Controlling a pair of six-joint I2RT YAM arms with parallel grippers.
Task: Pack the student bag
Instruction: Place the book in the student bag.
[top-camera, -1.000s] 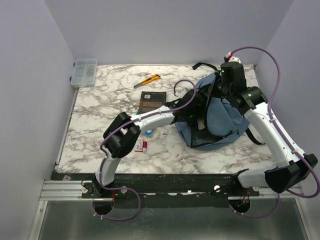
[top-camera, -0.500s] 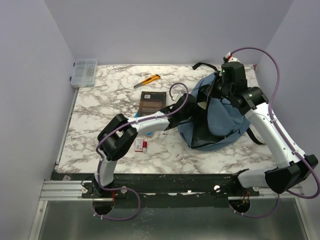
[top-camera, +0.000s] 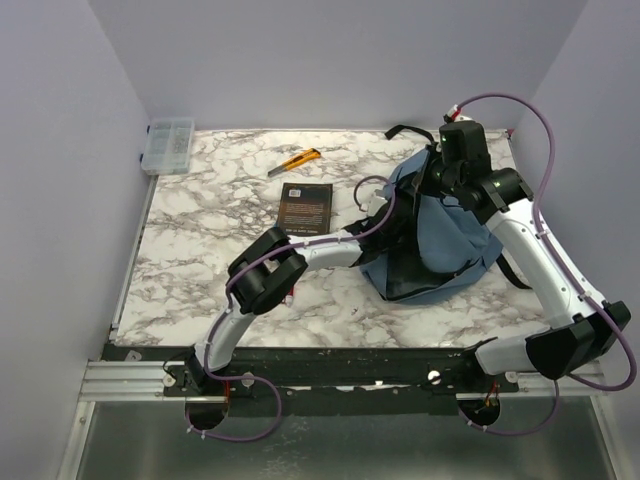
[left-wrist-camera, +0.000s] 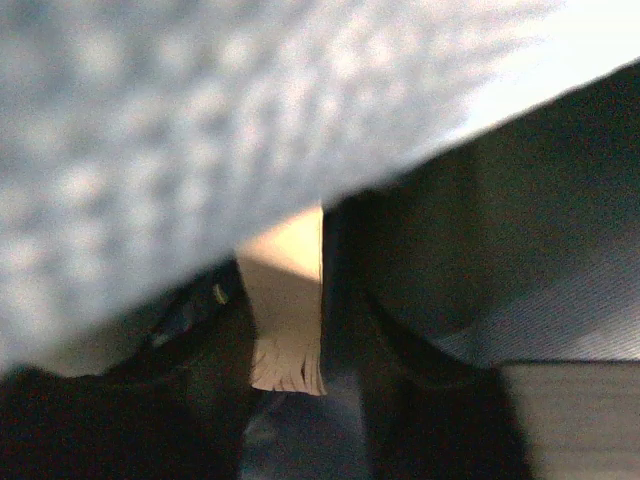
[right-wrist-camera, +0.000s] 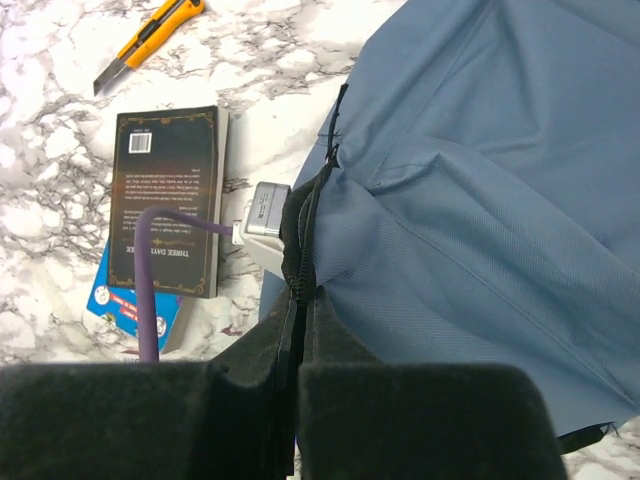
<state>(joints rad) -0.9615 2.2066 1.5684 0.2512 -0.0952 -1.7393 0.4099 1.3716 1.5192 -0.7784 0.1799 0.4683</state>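
Note:
The dusty-blue student bag (top-camera: 450, 235) lies at the right of the marble table, its dark opening facing left. It fills the right half of the right wrist view (right-wrist-camera: 480, 170). My right gripper (top-camera: 437, 178) is shut on the bag's zipper edge (right-wrist-camera: 305, 250) and holds the opening up. My left arm reaches into that opening, and the bag hides its gripper in the top view. In the left wrist view, under blurred blue fabric, the dark fingers (left-wrist-camera: 210, 400) sit on either side of a tan flat object (left-wrist-camera: 287, 310) with a frayed lower edge.
A dark book (top-camera: 305, 203) lies left of the bag, with a blue item (right-wrist-camera: 135, 300) partly under it. An orange utility knife (top-camera: 297, 160) lies behind it. A clear organiser box (top-camera: 168, 145) stands at the far left corner. A small red-and-white item (top-camera: 290, 292) lies by my left elbow.
My left arm has pushed to the right, deeper into the bag opening, and its elbow has swung right. The right gripper has stayed on the bag's edge.

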